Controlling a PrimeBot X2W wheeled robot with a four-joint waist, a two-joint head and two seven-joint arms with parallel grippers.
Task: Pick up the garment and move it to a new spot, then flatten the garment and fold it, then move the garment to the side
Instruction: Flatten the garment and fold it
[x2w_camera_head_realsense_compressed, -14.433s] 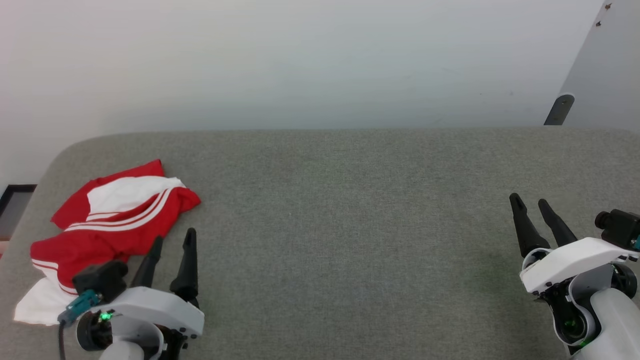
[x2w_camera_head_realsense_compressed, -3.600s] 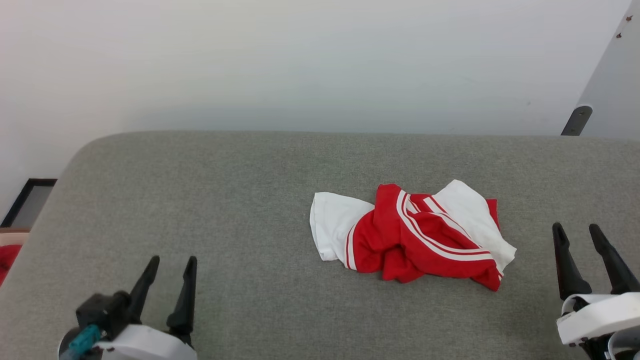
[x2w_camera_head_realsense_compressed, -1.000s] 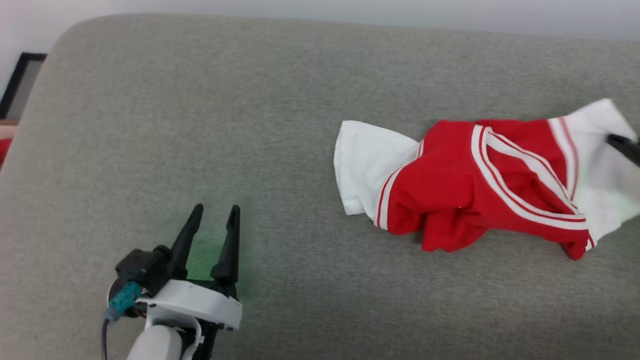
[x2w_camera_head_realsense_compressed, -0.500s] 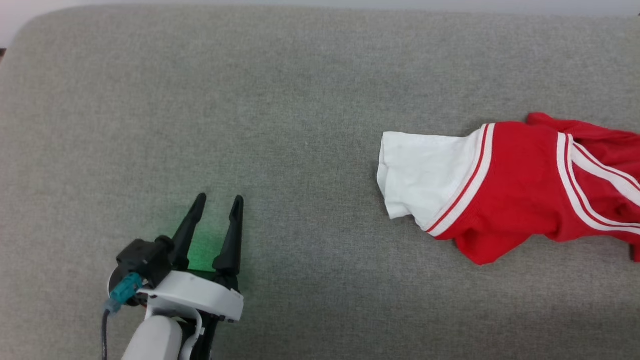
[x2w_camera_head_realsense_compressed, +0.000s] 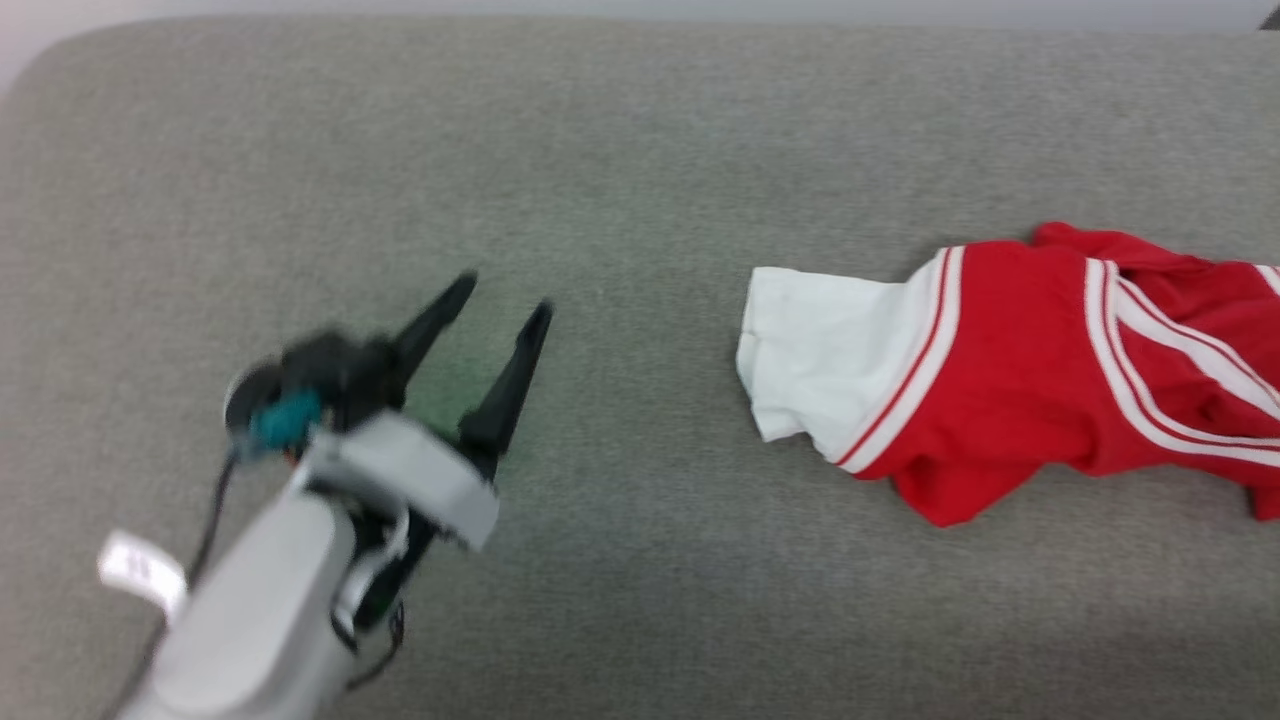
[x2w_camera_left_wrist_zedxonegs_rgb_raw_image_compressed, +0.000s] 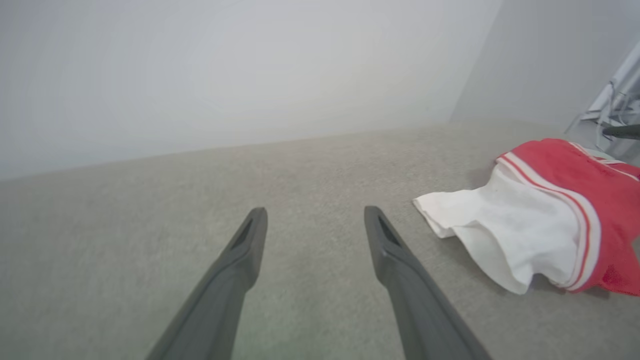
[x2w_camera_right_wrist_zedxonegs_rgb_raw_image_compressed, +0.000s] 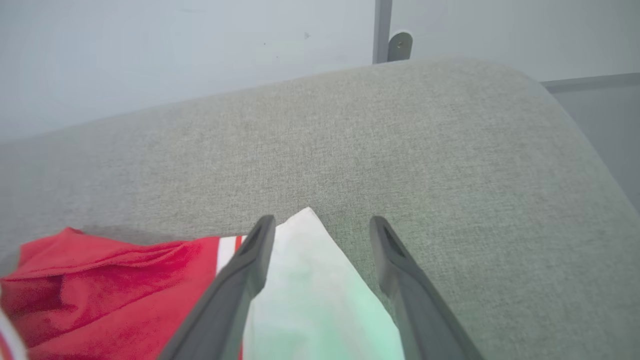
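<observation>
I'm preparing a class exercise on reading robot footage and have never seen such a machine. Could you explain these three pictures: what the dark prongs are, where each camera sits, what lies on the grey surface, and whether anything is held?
This is a two-armed robot. The dark prongs are the fingers of its grippers. One picture looks down from its head: the left gripper is open over the grey padded surface, apart from the garment, a rumpled red shirt with white sleeves. The other two come from cameras on each wrist, looking along the fingers. The right gripper stands open with a white sleeve lying between its fingers. Nothing is held.
</observation>
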